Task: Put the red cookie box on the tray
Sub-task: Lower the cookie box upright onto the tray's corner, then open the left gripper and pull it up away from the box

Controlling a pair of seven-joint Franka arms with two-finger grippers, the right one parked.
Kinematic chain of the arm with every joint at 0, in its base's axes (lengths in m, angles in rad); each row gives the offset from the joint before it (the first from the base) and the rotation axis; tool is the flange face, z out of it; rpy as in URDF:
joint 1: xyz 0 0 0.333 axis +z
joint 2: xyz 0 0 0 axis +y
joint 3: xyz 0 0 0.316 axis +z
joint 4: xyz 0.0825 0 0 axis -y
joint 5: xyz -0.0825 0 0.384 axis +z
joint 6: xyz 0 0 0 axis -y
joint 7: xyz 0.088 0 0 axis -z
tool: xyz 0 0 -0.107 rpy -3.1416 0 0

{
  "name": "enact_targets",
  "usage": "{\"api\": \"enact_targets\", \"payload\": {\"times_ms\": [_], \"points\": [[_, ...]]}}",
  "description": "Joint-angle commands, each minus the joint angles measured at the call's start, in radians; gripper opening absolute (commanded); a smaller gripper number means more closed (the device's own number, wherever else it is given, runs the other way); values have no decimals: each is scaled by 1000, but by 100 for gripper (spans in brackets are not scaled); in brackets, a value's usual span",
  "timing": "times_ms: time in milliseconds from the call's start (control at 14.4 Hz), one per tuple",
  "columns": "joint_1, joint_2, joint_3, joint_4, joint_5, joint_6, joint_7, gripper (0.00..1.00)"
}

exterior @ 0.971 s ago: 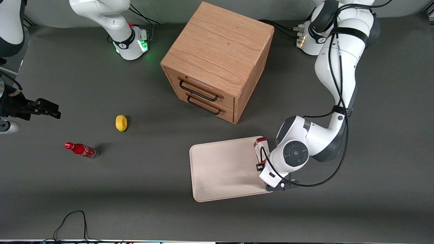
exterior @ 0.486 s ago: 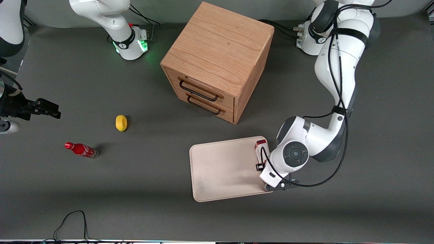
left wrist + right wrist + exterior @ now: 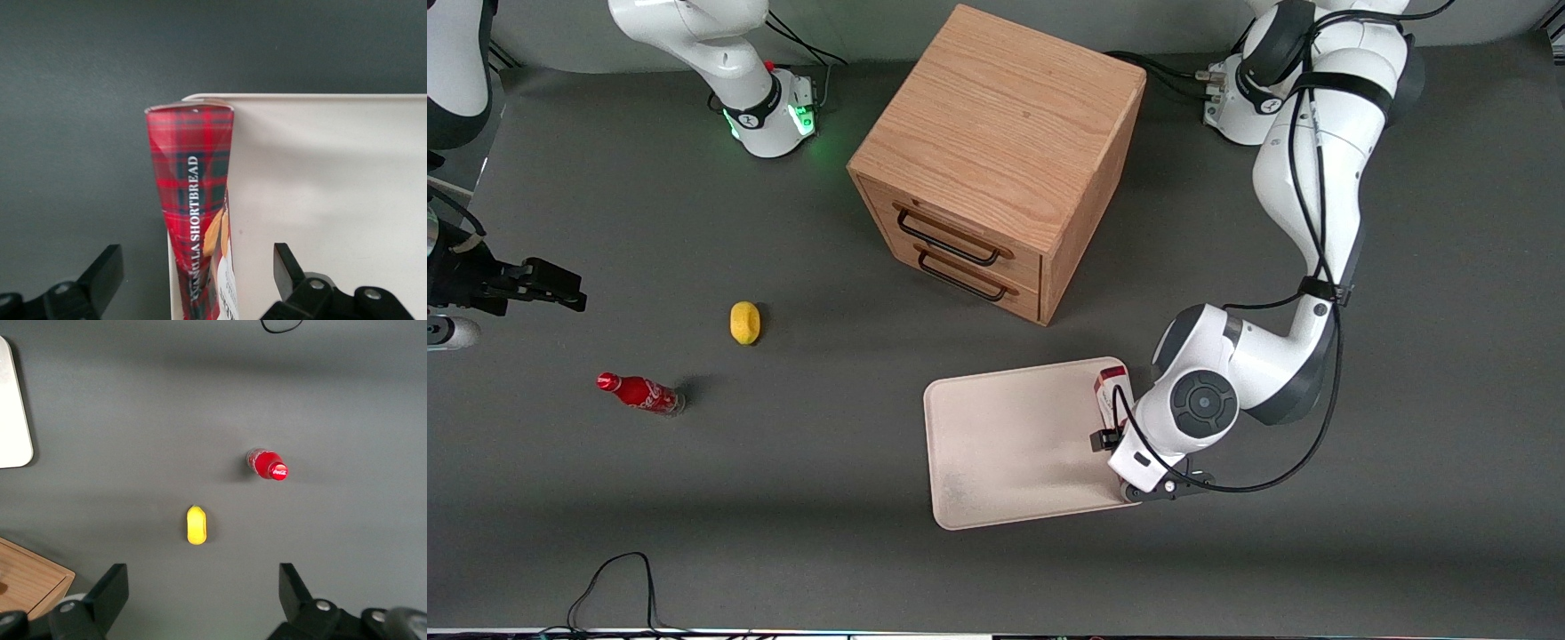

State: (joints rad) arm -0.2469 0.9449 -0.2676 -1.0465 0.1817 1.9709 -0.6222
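The red cookie box (image 3: 1112, 392) (image 3: 193, 193), tartan red with a white end panel, lies on its narrow side along the edge of the cream tray (image 3: 1005, 444) (image 3: 333, 187) that faces the working arm's end of the table. One end of the box reaches the tray's corner nearest the drawer cabinet. My left gripper (image 3: 1116, 437) (image 3: 193, 268) hangs just above the box and straddles it, open. The two black fingers (image 3: 103, 270) stand apart from the box, with a gap on each side. The wrist hides most of the box in the front view.
A wooden two-drawer cabinet (image 3: 996, 169) stands farther from the front camera than the tray. A yellow lemon (image 3: 744, 322) and a small red soda bottle (image 3: 640, 393) lie toward the parked arm's end. A black cable (image 3: 618, 578) loops near the table's front edge.
The box came down onto the tray's edge, then the gripper's fingers spread and let go of it. The arm has barely shifted.
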Motion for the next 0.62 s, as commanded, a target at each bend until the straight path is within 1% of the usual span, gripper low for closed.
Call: {"api": "enact_targets", "payload": {"times_ms": [0, 139, 347, 416, 486, 555], "points": [[47, -63, -1, -13, 15, -88, 28, 100], [61, -118, -2, -13, 5, -197, 82, 100], [74, -219, -4, -30, 2, -351, 102, 100], [78, -274, -5, -82, -4, -365, 116, 100], [109, -357, -7, -177, -8, -353, 127, 100], [139, -439, -13, -279, -42, -322, 151, 100]]}}
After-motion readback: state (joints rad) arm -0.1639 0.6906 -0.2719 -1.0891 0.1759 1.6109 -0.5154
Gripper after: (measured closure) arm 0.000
